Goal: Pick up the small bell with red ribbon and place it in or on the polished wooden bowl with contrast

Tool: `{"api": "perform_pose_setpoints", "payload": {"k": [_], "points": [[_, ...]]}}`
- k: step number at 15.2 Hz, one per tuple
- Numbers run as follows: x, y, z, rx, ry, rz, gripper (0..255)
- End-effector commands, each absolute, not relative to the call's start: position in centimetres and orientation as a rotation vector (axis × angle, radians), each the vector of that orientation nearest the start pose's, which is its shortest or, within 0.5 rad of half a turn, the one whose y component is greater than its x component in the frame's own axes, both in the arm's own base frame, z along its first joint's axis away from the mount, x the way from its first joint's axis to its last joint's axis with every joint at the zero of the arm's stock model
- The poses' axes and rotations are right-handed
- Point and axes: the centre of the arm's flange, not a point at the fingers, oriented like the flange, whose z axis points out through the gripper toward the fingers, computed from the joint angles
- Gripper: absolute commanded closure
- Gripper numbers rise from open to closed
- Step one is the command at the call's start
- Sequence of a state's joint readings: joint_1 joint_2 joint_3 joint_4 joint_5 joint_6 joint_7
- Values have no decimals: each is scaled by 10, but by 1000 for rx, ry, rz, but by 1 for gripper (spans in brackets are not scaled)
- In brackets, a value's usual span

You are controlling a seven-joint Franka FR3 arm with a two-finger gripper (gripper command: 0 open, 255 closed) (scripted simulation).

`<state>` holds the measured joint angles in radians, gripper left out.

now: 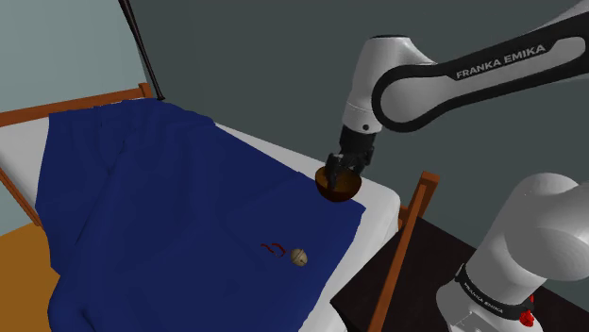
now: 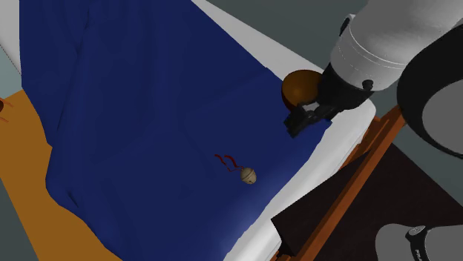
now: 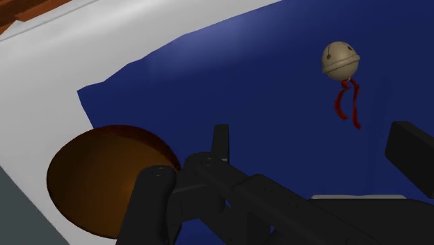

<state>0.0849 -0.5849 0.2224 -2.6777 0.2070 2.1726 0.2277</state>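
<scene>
Gripper (image 1: 340, 172) beside bowl (image 1: 342, 192), mattress (image 1: 380, 195) edge

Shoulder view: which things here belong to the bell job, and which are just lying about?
Job:
- small bell with its red ribbon
- brown bowl
- tool, open, by the bowl

Just there:
- blue blanket
- white mattress
- wooden bed frame
- orange floor

The bell (image 1: 299, 256) is pale beige with a dark red ribbon (image 1: 273, 249); the bowl (image 1: 340, 186) is brown; the blanket (image 1: 170, 207) is deep blue.
</scene>
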Motion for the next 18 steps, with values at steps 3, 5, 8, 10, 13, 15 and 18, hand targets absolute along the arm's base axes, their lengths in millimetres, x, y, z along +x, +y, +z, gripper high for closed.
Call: {"api": "perform_pose_setpoints", "payload": {"k": [3, 5, 8, 10, 13, 15, 18], "points": [[354, 147, 371, -3074, 81, -111, 0], [358, 162, 349, -3077, 73, -119, 0], [363, 183, 316, -3081, 60, -131, 0], [367, 197, 294, -3084, 52, -140, 0], [373, 218, 260, -3088, 39, -152, 0], [377, 232, 238, -3090, 31, -160, 0], [379, 236, 223, -3091, 29, -162, 0]]}}
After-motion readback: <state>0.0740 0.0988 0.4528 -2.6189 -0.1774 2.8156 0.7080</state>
